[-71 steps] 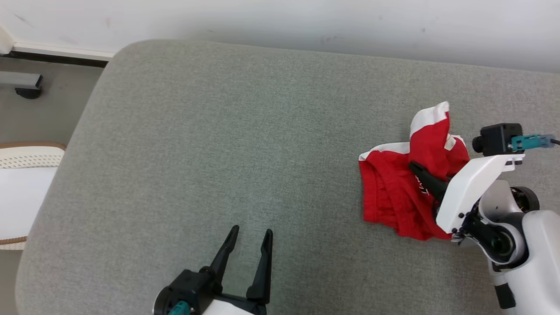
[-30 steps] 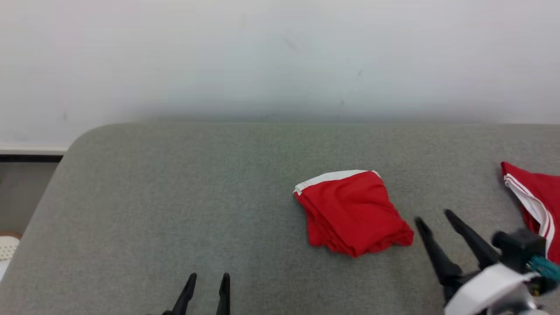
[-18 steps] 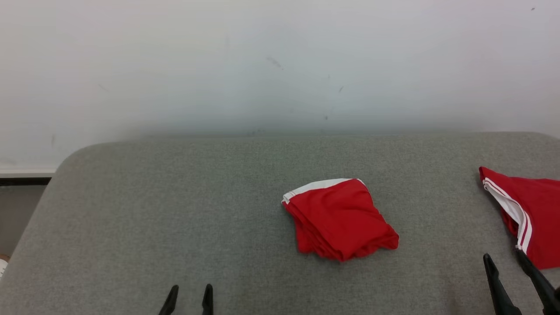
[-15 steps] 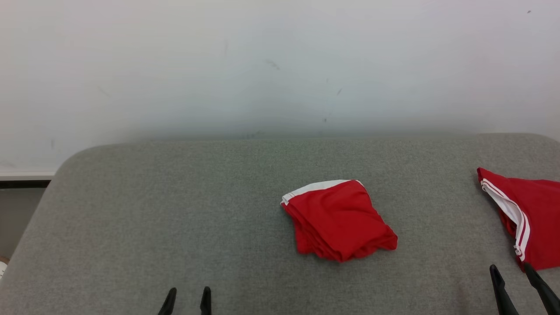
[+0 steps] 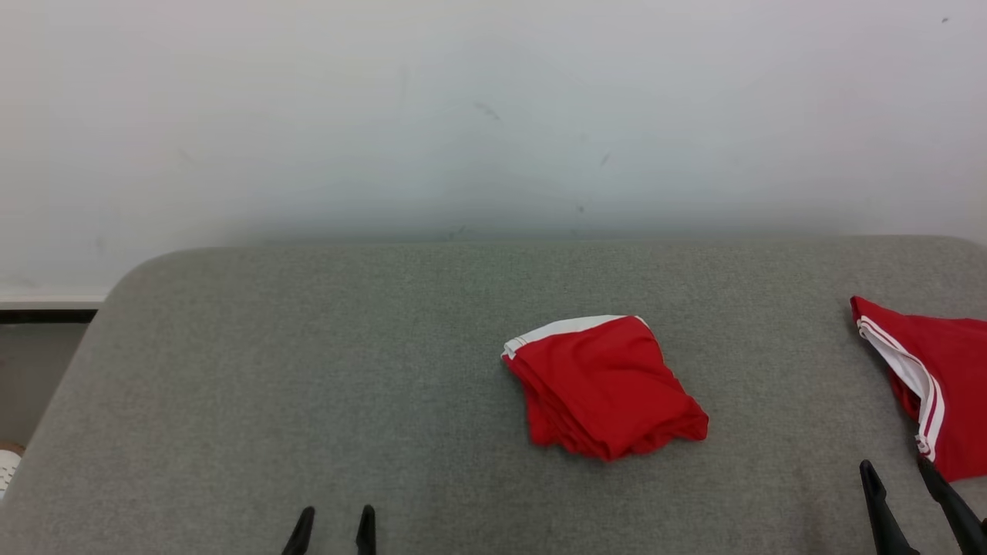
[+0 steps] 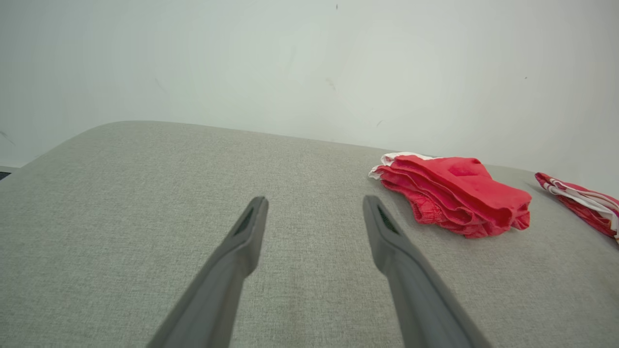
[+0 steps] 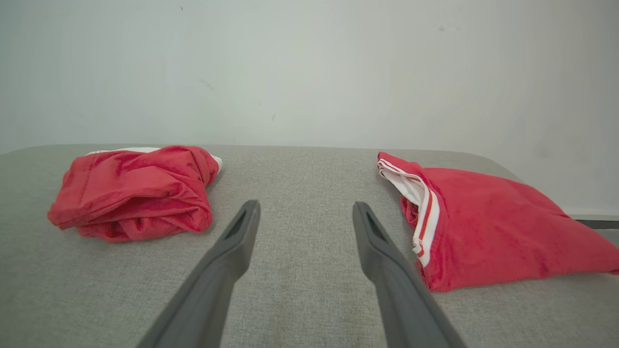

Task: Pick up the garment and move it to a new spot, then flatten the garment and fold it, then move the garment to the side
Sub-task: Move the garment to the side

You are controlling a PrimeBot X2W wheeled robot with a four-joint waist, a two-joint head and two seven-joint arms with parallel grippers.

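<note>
Two red pieces lie on the grey cushion (image 5: pixel 308 370): the folded red garment (image 5: pixel 605 389) sits right of centre, and a second red garment (image 5: pixel 937 378) with a striped white band lies flat at the right edge. My left gripper (image 5: pixel 337 512) and right gripper (image 5: pixel 894 466) both hang spread and empty, touching neither. I judge the fold done and the bundle not yet set aside; only the bundle looks left to handle

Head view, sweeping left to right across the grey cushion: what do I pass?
left tool → folded red garment → red garment with white stripes
</note>
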